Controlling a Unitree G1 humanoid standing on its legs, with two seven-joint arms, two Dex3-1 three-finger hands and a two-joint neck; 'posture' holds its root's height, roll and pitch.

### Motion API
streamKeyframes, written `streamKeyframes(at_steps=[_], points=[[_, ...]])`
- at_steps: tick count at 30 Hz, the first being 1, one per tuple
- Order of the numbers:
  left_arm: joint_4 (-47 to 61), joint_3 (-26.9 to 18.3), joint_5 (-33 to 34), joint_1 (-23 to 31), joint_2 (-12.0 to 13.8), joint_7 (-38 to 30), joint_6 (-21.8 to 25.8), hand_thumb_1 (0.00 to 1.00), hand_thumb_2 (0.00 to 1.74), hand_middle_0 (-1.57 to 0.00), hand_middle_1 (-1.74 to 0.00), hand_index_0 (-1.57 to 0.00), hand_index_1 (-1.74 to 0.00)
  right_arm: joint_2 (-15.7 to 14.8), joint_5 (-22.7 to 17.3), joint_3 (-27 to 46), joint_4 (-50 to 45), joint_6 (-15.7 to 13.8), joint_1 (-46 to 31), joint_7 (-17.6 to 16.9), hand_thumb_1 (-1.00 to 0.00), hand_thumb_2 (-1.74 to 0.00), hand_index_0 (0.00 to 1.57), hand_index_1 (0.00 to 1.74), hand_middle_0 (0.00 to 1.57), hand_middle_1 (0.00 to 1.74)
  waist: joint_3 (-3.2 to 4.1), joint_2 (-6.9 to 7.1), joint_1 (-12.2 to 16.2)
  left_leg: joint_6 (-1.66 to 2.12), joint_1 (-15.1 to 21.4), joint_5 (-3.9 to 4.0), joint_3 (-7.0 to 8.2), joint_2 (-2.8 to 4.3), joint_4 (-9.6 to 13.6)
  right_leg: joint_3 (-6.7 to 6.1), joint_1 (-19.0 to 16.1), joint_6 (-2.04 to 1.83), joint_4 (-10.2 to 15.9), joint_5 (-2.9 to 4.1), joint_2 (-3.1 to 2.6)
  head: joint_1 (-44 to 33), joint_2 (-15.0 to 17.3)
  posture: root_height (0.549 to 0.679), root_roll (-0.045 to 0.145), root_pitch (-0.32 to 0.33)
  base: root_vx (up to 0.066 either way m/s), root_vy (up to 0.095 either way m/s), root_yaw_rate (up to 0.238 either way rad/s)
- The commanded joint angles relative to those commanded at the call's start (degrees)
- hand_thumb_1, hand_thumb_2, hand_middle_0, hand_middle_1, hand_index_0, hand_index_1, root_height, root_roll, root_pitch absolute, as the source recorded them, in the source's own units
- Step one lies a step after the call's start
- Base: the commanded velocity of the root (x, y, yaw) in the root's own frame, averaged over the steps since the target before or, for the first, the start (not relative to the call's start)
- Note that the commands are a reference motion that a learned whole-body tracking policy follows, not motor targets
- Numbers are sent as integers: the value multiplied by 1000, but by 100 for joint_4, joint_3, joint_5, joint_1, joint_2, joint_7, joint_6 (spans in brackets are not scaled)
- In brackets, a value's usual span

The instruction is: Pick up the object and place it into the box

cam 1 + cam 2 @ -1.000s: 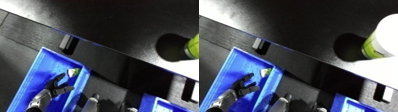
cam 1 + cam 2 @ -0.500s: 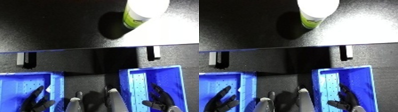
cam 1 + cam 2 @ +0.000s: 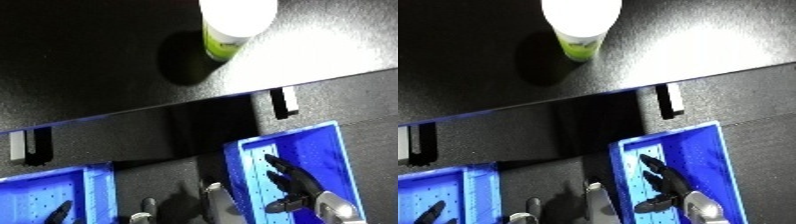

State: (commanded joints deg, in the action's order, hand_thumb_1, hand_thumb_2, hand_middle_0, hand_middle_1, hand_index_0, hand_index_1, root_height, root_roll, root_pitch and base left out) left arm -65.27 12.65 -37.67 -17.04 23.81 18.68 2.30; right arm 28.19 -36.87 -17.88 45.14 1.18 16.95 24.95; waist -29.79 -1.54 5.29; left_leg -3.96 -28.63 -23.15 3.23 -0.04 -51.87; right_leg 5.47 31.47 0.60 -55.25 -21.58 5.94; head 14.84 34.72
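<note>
My right hand (image 3: 298,186) hangs with fingers spread over the perforated blue bin (image 3: 329,150); the white-capped green cylinder (image 3: 582,27) stands upright on the matte black table (image 3: 478,75).

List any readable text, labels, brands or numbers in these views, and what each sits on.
None readable.
White-capped container with a yellow-green label on the black table: dark marks on the label, too blurred to read.
Right blue plastic bin: no lettering shows.
Left blue plastic bin: no lettering shows.
</note>
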Motion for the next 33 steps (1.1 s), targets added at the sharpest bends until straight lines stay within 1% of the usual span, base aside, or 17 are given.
streamKeyframes(at_steps=[2, 4, 6, 7, 8, 10, 11, 12, 13, 15, 17, 20, 22, 24, 26, 28, 33], points=[[131, -52, 8, 202, 56, -55, 42, 0, 0, 0, 0, 0, 0, 173, -198, -44, -981, 354, -349, 269, 0, 0, 0, 0, 0, 0, 0, 68, 43, 3, -21, 13, -9, 33, 7, 11, 14, 6, -9, -16, -3, -224, -150, 611, 44, 2, -6, -45, -91], [165, -133, 8, 356, 129, -52, 100, 0, 0, 0, 0, 0, 0, 327, -438, -3, -1780, 584, -679, 681, 0, 0, 0, 0, 0, 0, 0, 144, 94, 10, -48, 30, -12, 76, 13, 23, 37, 3, -23, -30, -9, -400, -236, 611, 43, 7, -8, -38, -116], [118, -212, 6, 455, 208, -5, 177, 0, 0, 0, 0, 0, 0, 473, -718, 118, -2412, 774, -944, 1231, 0, 0, 0, 0, 0, 0, 0, 216, 142, 29, -74, 50, -9, 120, 23, 36, 57, -8, -35, -42, -18, -548, -261, 610, 41, 12, -6, -32, -121], [47, -250, -22, 503, 278, 45, 233, 0, 0, 0, 0, 0, 0, 617, -1049, 258, -2924, 947, -1103, 1817, 0, 0, 0, 0, 0, 0, 0, 269, 182, 57, -95, 64, -3, 161, 24, 51, 70, -22, -47, -51, -23, -657, -226, 610, 40, 14, 5, -16, -97], [47, -250, -22, 503, 278, 45, 233, 0, 0, 0, 0, 0, 0, 617, -1049, 258, -2924, 947, -1103, 1817, 0, 0, 0, 0, 0, 0, 0, 269, 182, 57, -95, 64, -3, 161, 24, 51, 70, -22, -47, -51, -23, -657, -226, 610, 40, 14, 5, -16, -97], [-20, -249, -71, 531, 320, 74, 276, 0, 0, 0, 0, 0, 0, 742, -1360, 386, -3387, 1094, -1198, 2379, 0, 0, 0, 0, 0, 0, 0, 304, 214, 87, -112, 67, 5, 196, 7, 61, 78, -35, -59, -56, -23, -724, -199, 610, 40, 15, 13, -6, -75], [-87, -231, -116, 550, 345, 97, 311, 0, 0, 0, 0, 0, 0, 829, -1630, 500, -3817, 1155, -1239, 2827, 0, 0, 0, 0, 0, 0, 0, 325, 239, 113, -120, 62, 13, 228, -18, 69, 79, -49, -70, -61, -16, -776, -166, 610, 40, 15, 23, 3, -40], [-87, -231, -116, 550, 345, 97, 311, 0, 0, 0, 0, 0, 0, 829, -1630, 500, -3817, 1155, -1239, 2827, 0, 0, 0, 0, 0, 0, 0, 325, 239, 113, -120, 62, 13, 228, -18, 69, 79, -49, -70, -61, -16, -776, -166, 610, 40, 15, 23, 3, -40], [-162, -207, -137, 548, 353, 117, 335, 0, 0, 0, 0, 0, 0, 878, -1948, 602, -4222, 1095, -1204, 3129, 0, 0, 0, 0, 0, 0, 0, 338, 254, 138, -122, 51, 21, 255, -41, 74, 72, -59, -71, -63, -7, -783, -109, 610, 41, 14, 24, 5, -20], [-241, -186, -140, 540, 341, 144, 361, 0, 0, 0, 0, 0, 0, 884, -2334, 711, -4569, 933, -1119, 3262, 0, 0, 0, 0, 0, 0, 4, 339, 267, 159, -116, 38, 30, 274, -61, 72, 59, -64, -64, -66, 1, -771, -46, 610, 43, 13, 25, 10, -5], [-313, -171, -131, 544, 299, 175, 399, 0, 0, 0, 0, 0, 0, 840, -2763, 851, -4837, 690, -1013, 3298, 0, 0, 0, 0, 0, 0, 13, 330, 279, 174, -106, 20, 40, 286, -76, 65, 42, -66, -56, -71, 7, -760, 14, 611, 46, 13, 30, 23, 5], [-366, -170, -99, 565, 199, 191, 439, 0, 0, 0, 0, 0, 0, 696, -3398, 1117, -5133, 275, -835, 3212, 0, 0, 0, 0, 0, 0, 31, 297, 307, 185, -92, -11, 58, 291, -94, 45, 27, -68, -55, -85, 12, -762, 133, 611, 51, 11, 31, 45, 3], [-367, -183, -76, 581, 131, 179, 427, 0, 0, 0, 0, 0, 0, 562, -3783, 1337, -5264, -22, -707, 3046, 0, 0, 0, 0, 0, 0, 45, 268, 332, 186, -87, -34, 70, 288, -113, 28, 19, -69, -61, -94, 17, -743, 220, 611, 54, 9, 35, 55, 6], [-373, -204, -54, 596, 76, 176, 403, 0, 0, 0, 0, 0, 0, 421, -4046, 1585, -5318, -342, -568, 2779, 0, 0, 0, 0, 0, 0, 57, 235, 354, 184, -80, -56, 83, 279, -131, 12, 5, -69, -61, -99, 26, -714, 296, 612, 57, 7, 37, 53, 21], [-383, -231, -28, 610, 38, 190, 378, 0, 0, 0, 0, 0, 0, 292, -4129, 1846, -5325, -656, -433, 2464, 0, 0, 0, 0, 0, 0, 62, 201, 367, 182, -68, -75, 98, 268, -141, -1, -13, -65, -54, -101, 33, -694, 351, 612, 61, 5, 31, 49, 25], [-390, -263, -10, 635, 16, 219, 359, 0, 0, 0, 0, 0, 0, 221, -4020, 2080, -5287, -973, -312, 2108, 0, 0, 0, 0, 0, 0, 66, 171, 377, 183, -49, -85, 114, 256, -138, -12, -28, -58, -41, -98, 38, -663, 417, 613, 63, 3, 29, 48, 20], [-346, -285, -7, 735, -33, 265, 313, 0, 0, 0, 0, 0, 0, 293, -3438, 2510, -5168, -1787, -24, 1071, 0, 0, 0, 0, 0, 0, 63, 95, 392, 173, 23, -83, 156, 231, -106, -44, -70, -28, -7, -93, 34, -571, 544, 614, 68, -4, 28, 49, 7]])
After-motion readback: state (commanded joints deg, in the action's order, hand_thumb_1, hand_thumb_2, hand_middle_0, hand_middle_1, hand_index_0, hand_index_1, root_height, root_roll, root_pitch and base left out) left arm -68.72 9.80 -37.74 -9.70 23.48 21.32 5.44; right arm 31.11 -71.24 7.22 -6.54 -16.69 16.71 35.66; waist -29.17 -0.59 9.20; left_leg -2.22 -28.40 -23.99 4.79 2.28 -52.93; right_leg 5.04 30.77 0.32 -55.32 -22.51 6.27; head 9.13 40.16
